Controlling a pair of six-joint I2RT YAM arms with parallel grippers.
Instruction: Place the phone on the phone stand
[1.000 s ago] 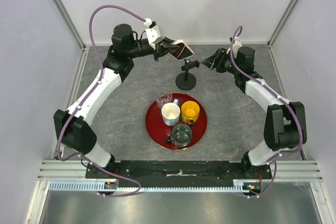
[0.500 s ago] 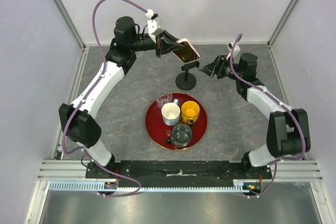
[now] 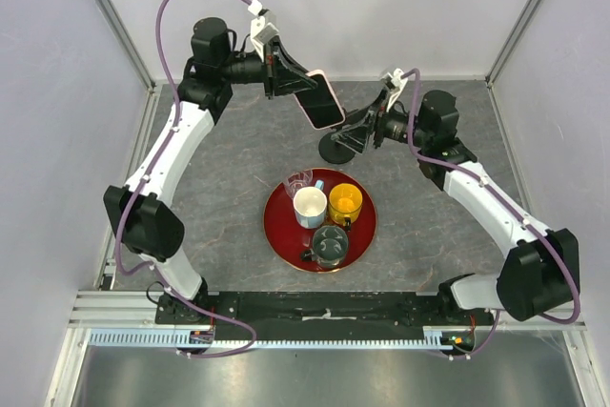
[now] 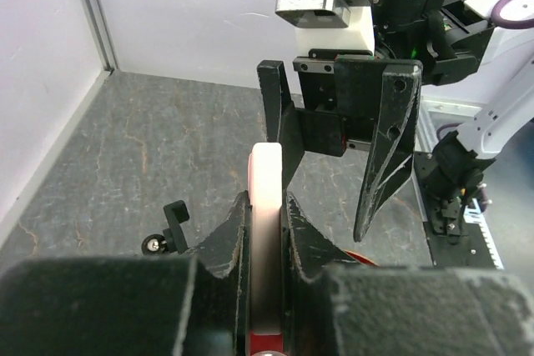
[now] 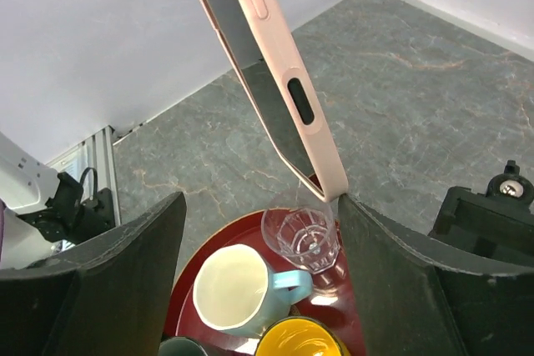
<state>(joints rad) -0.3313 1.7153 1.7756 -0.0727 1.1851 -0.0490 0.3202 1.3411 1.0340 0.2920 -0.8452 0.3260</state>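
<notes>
Only the right arm has closed in over the last half second: the left gripper (image 3: pixel 294 86) has kept the phone (image 3: pixel 321 102) nearly in place and tipped it steeper, while the right gripper (image 3: pixel 355 132) has slid in from the right edge until it hangs over the stand (image 3: pixel 334 150). I read this as the line-up before seating, with the phone not yet on the stand. The phone is held in the air above the middle of the counter's far edge, just up and left of the stand, pinched by its upper end between the left fingers (image 4: pixel 302 231). Its long axis runs from the far-left corner down toward the near-right one, the free lower end pointing at the stand and the dark screen turned up toward the near edge. The right gripper stands spread wide with nothing in it; in its own view the phone's pink edge (image 5: pixel 288 81) crosses between the fingers, and the stand's bracket (image 5: pixel 488 218) shows just outside one finger. Whether that finger touches the stand I cannot tell. The red tray (image 3: pixel 274 228) sits nearer the front edge, apart from both.
</notes>
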